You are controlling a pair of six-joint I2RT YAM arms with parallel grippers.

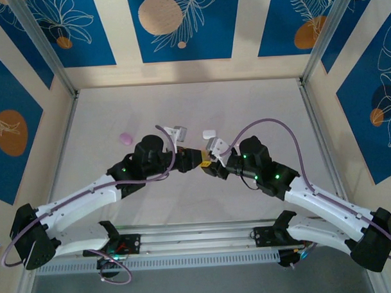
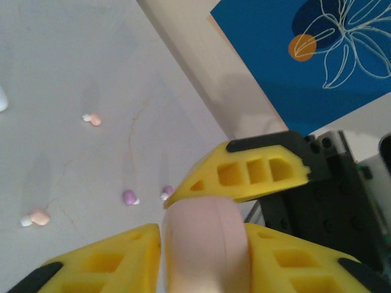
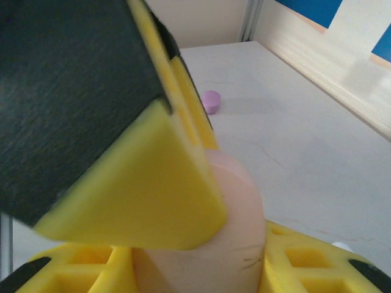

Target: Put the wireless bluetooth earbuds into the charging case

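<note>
Charging case (image 2: 204, 244): smooth matt pale-pink plastic, faint seam line. Fingers (image 2: 134, 241): yellow matt plastic, moulded pockets. Earbuds (image 2: 129, 196): smooth plastic. Table (image 2: 61, 61): pale, matt, hairline cracks. Frame posts (image 1: 48, 54): dull grey metal.

Pale, matt counter (image 1: 181, 108), with a purple case and a white case on its far half and marked with faint hairline cracks in the left wrist view. Fenced on three sides by cream walls (image 1: 243, 29) carrying blue panels (image 1: 211, 30), printed with orange discs and white line-drawn leaves. Framed at the far corners by slanting aluminium posts (image 1: 43, 49), one to each side.
</note>
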